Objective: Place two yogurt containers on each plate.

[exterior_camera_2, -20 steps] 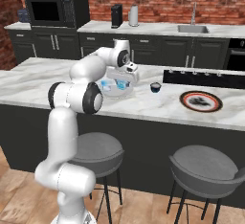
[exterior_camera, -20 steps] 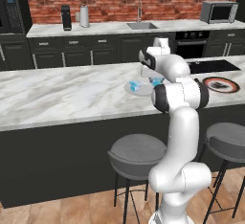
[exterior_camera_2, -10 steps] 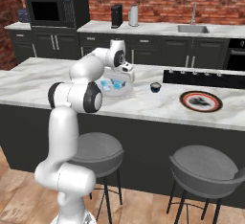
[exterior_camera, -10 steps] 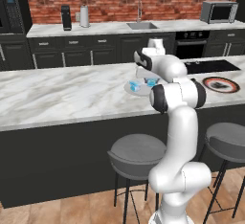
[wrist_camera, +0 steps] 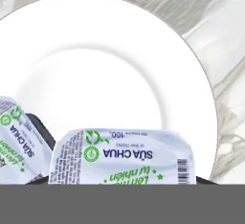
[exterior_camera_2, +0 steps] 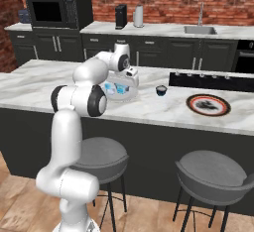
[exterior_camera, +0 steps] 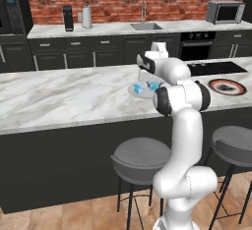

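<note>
marble, white veined with grey, covers the long tabletop [exterior_camera: 59,99] that runs across the middle of both base views. the white arm reaches over it toward the pale plate [exterior_camera: 134,91], which sits just right of centre in the left base view and left of centre in the right base view [exterior_camera_2: 130,96]. the hand [exterior_camera_2: 130,75] hangs low over that plate, clenched on a yogurt container [wrist_camera: 127,157]; in the hand view its foil lid with green print fills the lower middle of the frame, and the dark finger tips [wrist_camera: 39,124] show as dark edges at its sides. a second yogurt container [wrist_camera: 14,139] with the same lid lies at the lower left of the hand view, just beside the first. from the base views two light blue cups [exterior_camera: 138,89] show on or just above the pale plate; i cannot tell whether the held one touches the plate.

a dark yogurt cup [exterior_camera_2: 161,90] stands alone on the marble, right of the pale plate and apart from it, at centre right in the right base view. farther right lies the red-rimmed plate [exterior_camera_2: 209,105] with its dark centre, also at the right edge of the left base view [exterior_camera: 227,87]. two round grey stools [exterior_camera_2: 215,175] stand below the tabletop's near edge.
</note>
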Robot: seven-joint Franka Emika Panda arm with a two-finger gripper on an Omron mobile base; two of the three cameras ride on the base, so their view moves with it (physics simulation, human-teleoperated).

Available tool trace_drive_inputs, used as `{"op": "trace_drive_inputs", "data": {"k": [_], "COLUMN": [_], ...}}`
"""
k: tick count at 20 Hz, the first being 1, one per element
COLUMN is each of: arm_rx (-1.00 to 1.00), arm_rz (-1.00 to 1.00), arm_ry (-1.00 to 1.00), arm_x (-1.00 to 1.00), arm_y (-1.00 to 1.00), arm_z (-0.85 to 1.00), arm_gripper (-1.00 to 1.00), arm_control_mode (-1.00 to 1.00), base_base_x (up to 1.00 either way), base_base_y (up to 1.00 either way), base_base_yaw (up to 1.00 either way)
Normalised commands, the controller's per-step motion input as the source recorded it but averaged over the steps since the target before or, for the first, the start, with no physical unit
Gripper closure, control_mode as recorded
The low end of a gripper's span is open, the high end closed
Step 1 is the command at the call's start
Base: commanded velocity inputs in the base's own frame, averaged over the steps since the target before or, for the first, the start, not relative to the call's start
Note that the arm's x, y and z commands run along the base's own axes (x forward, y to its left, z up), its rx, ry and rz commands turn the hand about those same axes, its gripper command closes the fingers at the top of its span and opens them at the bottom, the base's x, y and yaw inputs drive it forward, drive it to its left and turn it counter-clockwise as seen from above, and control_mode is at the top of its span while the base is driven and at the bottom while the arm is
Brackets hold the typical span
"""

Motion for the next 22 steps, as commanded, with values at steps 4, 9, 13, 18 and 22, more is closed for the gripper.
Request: {"op": "trace_drive_inputs", "data": {"k": [4,9,13,18,22], "arm_rx": [0.00,0.00,0.03,0.04,0.03], "arm_rz": [0.00,0.00,0.00,-0.02,-0.04], "arm_ry": [0.00,0.00,0.00,0.00,0.00], "arm_x": [0.05,0.02,0.00,0.00,0.00], "arm_y": [0.00,0.00,0.00,0.00,0.00], "arm_z": [-0.15,-0.15,-0.02,0.11,0.30], "arm_gripper": [-1.00,-1.00,-1.00,-1.00,-1.00], "arm_control_mode": [-1.00,-1.00,-1.00,-1.00,-1.00], "base_base_x": [0.00,0.00,0.00,0.00,0.00], "base_base_y": [0.00,0.00,0.00,0.00,0.00], "base_base_yaw": [0.00,0.00,0.00,0.00,0.00]}}
